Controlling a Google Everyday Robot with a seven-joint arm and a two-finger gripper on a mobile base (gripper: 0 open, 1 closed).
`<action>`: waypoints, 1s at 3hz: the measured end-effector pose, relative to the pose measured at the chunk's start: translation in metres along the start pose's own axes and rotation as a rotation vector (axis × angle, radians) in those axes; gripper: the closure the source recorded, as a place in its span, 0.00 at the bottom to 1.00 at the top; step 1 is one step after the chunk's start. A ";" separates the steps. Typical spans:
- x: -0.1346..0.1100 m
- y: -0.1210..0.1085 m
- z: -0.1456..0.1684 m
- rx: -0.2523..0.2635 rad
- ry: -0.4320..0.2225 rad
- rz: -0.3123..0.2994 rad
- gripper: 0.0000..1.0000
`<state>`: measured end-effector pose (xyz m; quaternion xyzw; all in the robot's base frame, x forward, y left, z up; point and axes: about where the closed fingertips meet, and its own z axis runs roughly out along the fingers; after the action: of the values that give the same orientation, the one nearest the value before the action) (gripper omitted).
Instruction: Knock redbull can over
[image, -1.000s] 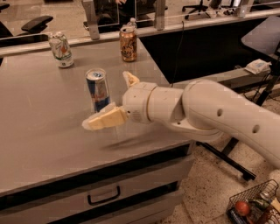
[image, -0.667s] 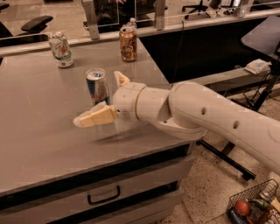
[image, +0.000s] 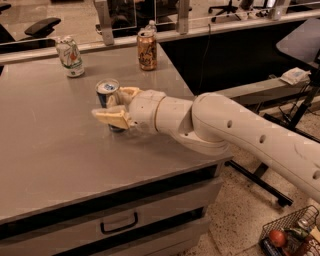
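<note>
The redbull can (image: 107, 90) stands upright on the grey table (image: 50, 150), near its middle; it is slim, blue and silver, with a silver top. My gripper (image: 109, 103) is half open and closing, and reaches in from the right at can height. Its near finger (image: 112, 118) crosses in front of the can's lower body and hides it. Its far finger (image: 128, 92) lies just right of the can's top. The can stands between the two fingers. The white arm runs off to the right.
A dented white can (image: 70, 56) stands at the back left and a wider orange-brown can (image: 147, 49) at the back right. The table's right edge is close under the arm. A drawer handle (image: 119, 223) is below. A wire basket (image: 290, 234) sits on the floor at the right.
My gripper has moved left and then away from the camera, up to the can, so the can now stands between its fingers. The can stays upright in place.
</note>
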<state>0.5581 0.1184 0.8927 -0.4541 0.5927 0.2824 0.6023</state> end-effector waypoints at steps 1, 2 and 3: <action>-0.014 -0.009 -0.010 0.033 -0.030 -0.231 0.78; -0.024 -0.013 -0.014 0.085 -0.025 -0.489 1.00; -0.026 -0.011 -0.013 0.085 -0.024 -0.534 1.00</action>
<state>0.5586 0.1075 0.9213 -0.5654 0.4559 0.0939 0.6809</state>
